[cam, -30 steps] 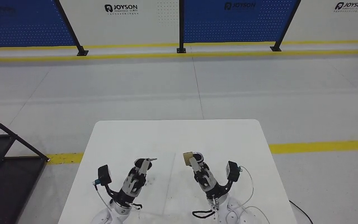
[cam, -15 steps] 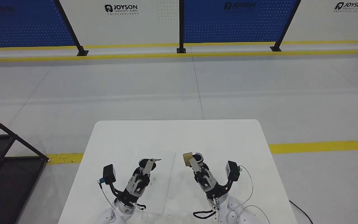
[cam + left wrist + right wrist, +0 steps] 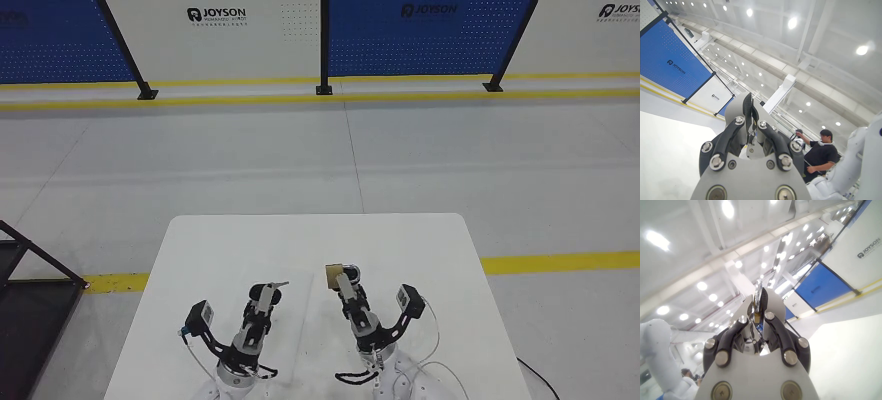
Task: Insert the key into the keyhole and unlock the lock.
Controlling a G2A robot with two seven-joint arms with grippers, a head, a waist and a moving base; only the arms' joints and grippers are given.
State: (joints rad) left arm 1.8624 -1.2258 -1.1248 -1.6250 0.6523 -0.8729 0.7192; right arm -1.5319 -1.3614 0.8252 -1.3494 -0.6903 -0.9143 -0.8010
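Note:
Above the white table [image 3: 320, 235], my left gripper [image 3: 268, 291] is shut on a small silver key [image 3: 278, 285], whose tip points right toward the lock. My right gripper [image 3: 340, 281] is shut on a brass padlock [image 3: 334, 271], held a short gap to the right of the key. In the left wrist view the left gripper [image 3: 752, 98] has its pads pressed together on the thin key [image 3: 752, 103], seen edge-on. In the right wrist view the right gripper [image 3: 759, 295] clamps the padlock [image 3: 756, 316], whose silver shackle sticks out past the fingertips.
A black metal frame [image 3: 25, 262] stands off the table's left side. Blue and white barrier panels [image 3: 420, 30] line the far floor behind a yellow stripe. The table's far half is bare white surface.
Both arms have drawn inward toward each other. The key has shifted a little right, and the padlock a little up and left, so the gap between them is smaller.

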